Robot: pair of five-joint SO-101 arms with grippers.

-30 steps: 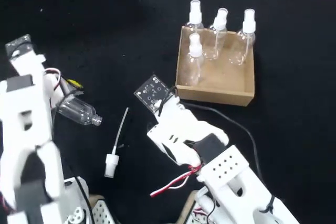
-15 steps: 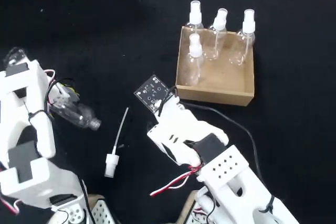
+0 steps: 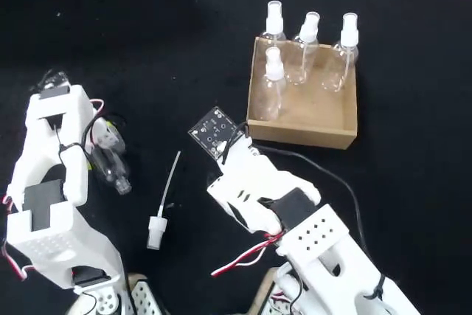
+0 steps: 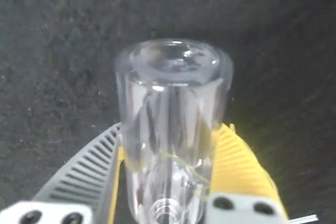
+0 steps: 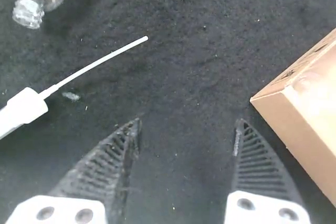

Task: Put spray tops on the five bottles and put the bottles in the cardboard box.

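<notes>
My left gripper (image 3: pixel 109 151) is closing on a clear topless bottle (image 3: pixel 112 164), lying on the black table at the left with its open neck toward the front; the wrist view looks along the bottle (image 4: pixel 170 129) between grey and yellow fingers (image 4: pixel 239 166). A white spray top (image 3: pixel 159 215) with a long dip tube lies on the table just right of it, and it is the spray top (image 5: pixel 23 107) ahead of my open right gripper (image 5: pixel 186 129). My right gripper (image 3: pixel 221 156) hangs mid-table, empty. Several capped bottles (image 3: pixel 274 82) stand in the cardboard box (image 3: pixel 302 132).
The cardboard box corner (image 5: pixel 302 106) lies close to my right gripper's far side. Red and white cables (image 3: pixel 243 256) trail from the right arm near the front edge. Black cloth covers the whole table (image 3: pixel 162 49).
My left arm has swung the bottle round, so its neck now points toward the front instead of to the right. The right arm and the spray top have not moved.
</notes>
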